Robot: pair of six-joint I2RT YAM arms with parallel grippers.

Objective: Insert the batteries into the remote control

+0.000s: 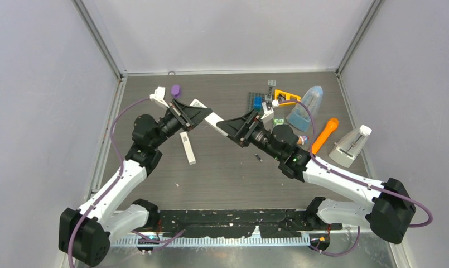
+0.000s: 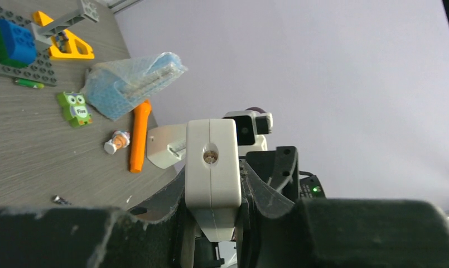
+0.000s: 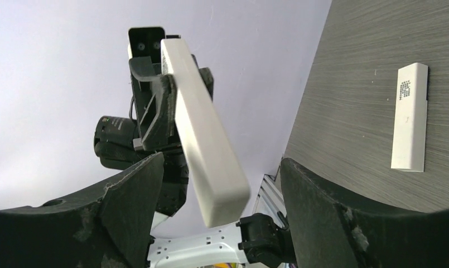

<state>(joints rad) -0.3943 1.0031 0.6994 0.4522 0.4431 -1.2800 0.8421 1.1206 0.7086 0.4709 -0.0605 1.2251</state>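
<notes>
My left gripper (image 1: 204,115) is shut on a white remote (image 1: 213,120) and holds it above the table, pointing right. In the left wrist view (image 2: 211,220) the remote's end face (image 2: 211,167) shows between the jaws. My right gripper (image 1: 226,127) is open, and in its wrist view (image 3: 222,170) the remote's free end (image 3: 205,151) sits between the fingers with a gap on each side. A tiny blackish battery (image 1: 257,158) lies on the table below the right gripper. A small orange-and-white cylinder (image 2: 117,142) lies by the orange toy.
A second white bar (image 1: 187,148) lies on the table under the left arm and also shows in the right wrist view (image 3: 410,117). At the back right are a grey baseplate with a blue brick (image 1: 257,103), a yellow triangle (image 1: 286,97), a bubble-wrapped item (image 1: 305,109), an orange carrot-shaped toy (image 1: 324,135) and a white stand (image 1: 351,146).
</notes>
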